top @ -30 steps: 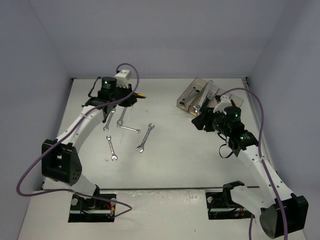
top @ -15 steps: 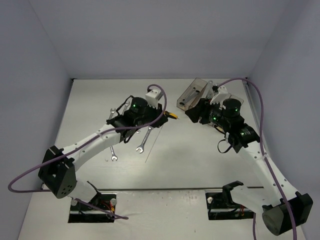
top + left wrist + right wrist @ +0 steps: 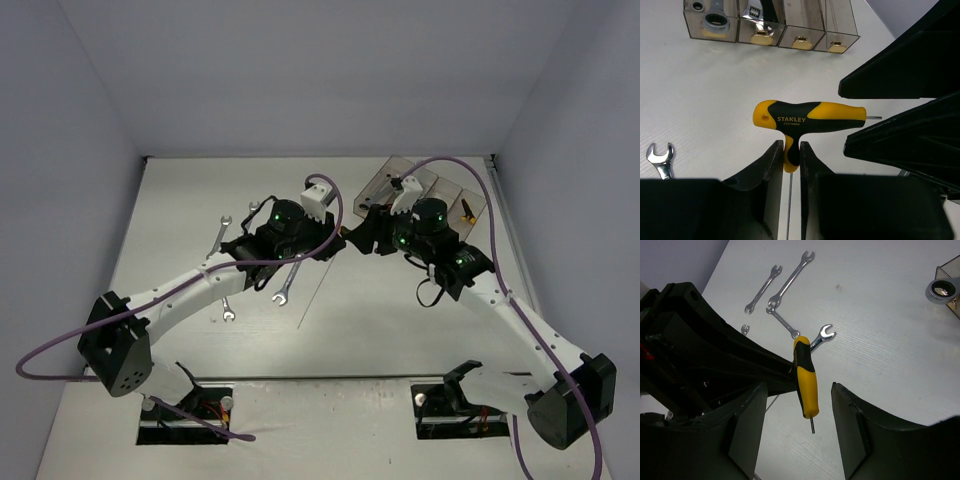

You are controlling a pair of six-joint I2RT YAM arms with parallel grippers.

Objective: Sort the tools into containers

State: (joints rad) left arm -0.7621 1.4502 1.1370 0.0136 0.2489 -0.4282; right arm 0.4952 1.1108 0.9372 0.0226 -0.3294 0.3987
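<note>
1. Wrenches (image 3: 282,290) lie nearest the arm bases, silver open-end ones loose on the table (image 3: 400,330) left of centre and not yet sorted. The right wrist view shows several more of them scattered beyond the grippers.
2. Farther in, about mid-table, the left gripper (image 3: 791,150) is clamped tight on the short stem of a T-handle driver (image 3: 810,117). The driver is yellow and black, marked STANLEY, and its thin shaft runs back between the fingers. It looks to be held clear of the table.
3. Facing it is the right gripper (image 3: 799,395), fingers spread wide. The crossbar handle's free end hangs in the gap between them and touches neither pad in the right wrist view.
4. At the far right stand the containers (image 3: 385,185), four smoky bins joined in a row.
   - The end bin on the left of the left wrist view holds a ring-end wrench (image 3: 715,20).
   - The bin beside it holds another metal tool, too cropped to name.
   - From above, a yellow handle (image 3: 465,212) seems to lie in the bin at the opposite end.
5. The step in hand appears to be a hand-over of the driver from left arm to right, since the bins sit on the right arm's side.
   - The right fingers should close squarely on the handle before the left lets go.
   - The driver would then go to the bin with the yellow handle, if like goes with like.
</note>
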